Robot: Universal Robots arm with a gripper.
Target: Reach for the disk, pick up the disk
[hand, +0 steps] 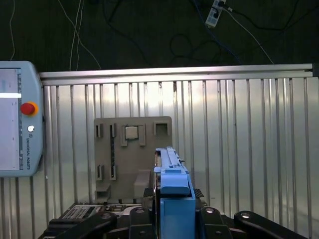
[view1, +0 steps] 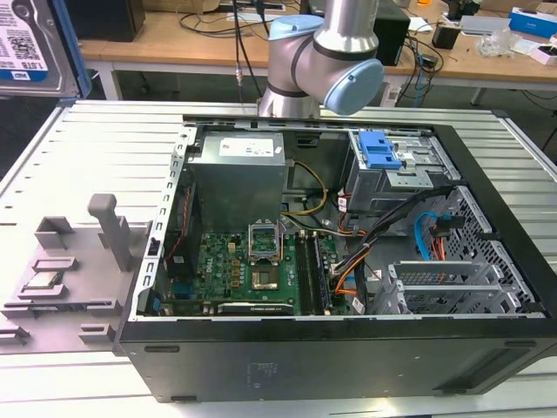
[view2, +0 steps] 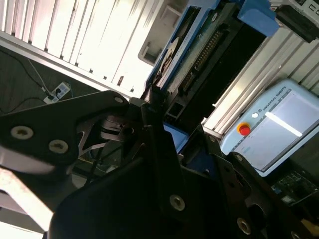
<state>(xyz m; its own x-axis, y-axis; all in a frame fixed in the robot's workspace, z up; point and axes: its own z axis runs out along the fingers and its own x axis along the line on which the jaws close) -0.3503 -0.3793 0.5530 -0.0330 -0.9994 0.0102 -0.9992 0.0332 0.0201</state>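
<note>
My gripper (hand: 173,193): clamped on the disk (hand: 168,162), gripping its blue rails.
Disk: edge-on, above the ribbed table (hand: 249,149).

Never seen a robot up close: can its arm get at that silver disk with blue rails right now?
Yes, it looks so: in the first wrist view the disk stands edge-on between the jaws, apparently clamped by them, with nothing in between.

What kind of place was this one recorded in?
Probably a robotics lab or electronics workshop: an open PC case on a ribbed metal table, a robot arm, and cluttered workbenches behind.
</note>
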